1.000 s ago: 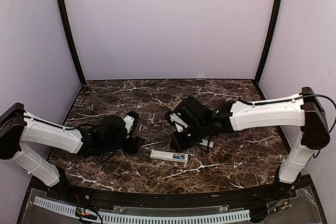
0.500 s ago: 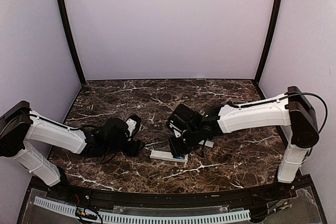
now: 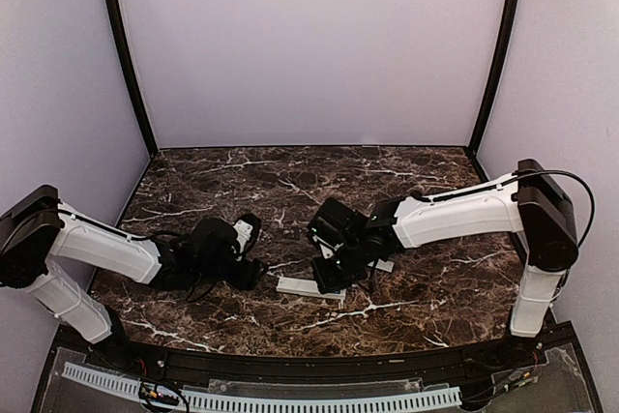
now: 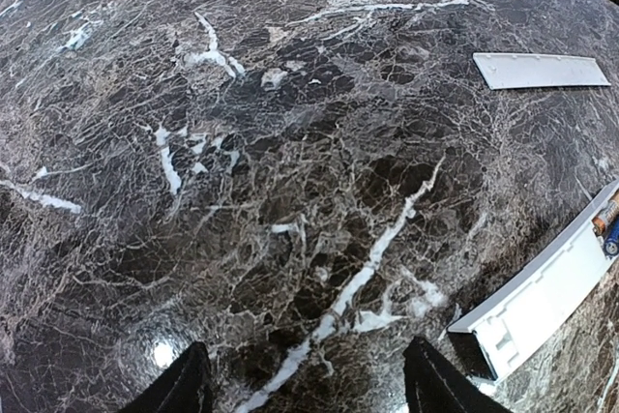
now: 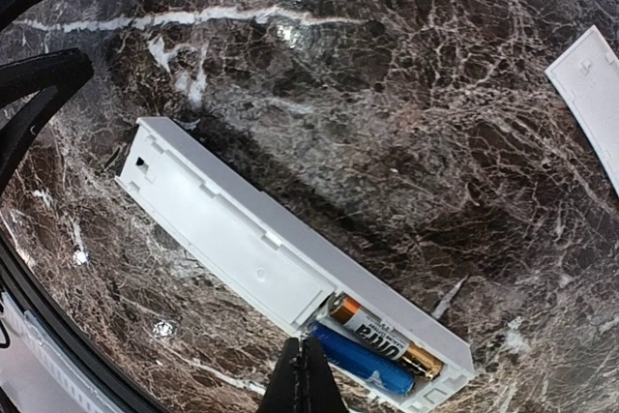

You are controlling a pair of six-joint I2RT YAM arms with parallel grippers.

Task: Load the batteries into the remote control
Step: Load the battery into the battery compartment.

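Remote control point(image 3: 295, 286) lies flat on the dark marble table point(image 3: 213, 191), back face up, batt. bay uncovered at its R end. Batteries point(image 5: 377, 345): two cells side by side, lengthwise in that bay. Blue one on the remote's near long side, black/gold one w/ orange tip on its far side. Right gripper point(image 5: 302, 374) is directly over the remote's bay end, jaws pressed together, holding nothing. Its tip sits at the remote's near long edge, just by the blue cell's inner end; contact w/ cell or casing can't be told. Left gripper point(image 3: 253, 266) is low over the table just off the remote's L end, jaws apart, empty. In its wrist view the fingers point(image 4: 189, 384) frame bare marble, w/ the remote's L-end corner off to one side, not between them. Cover plate point(image 4: 542, 70), white, thin, flat, lies loose beyond the remote's far long side, apart from it, approx. level w/ the bay end.
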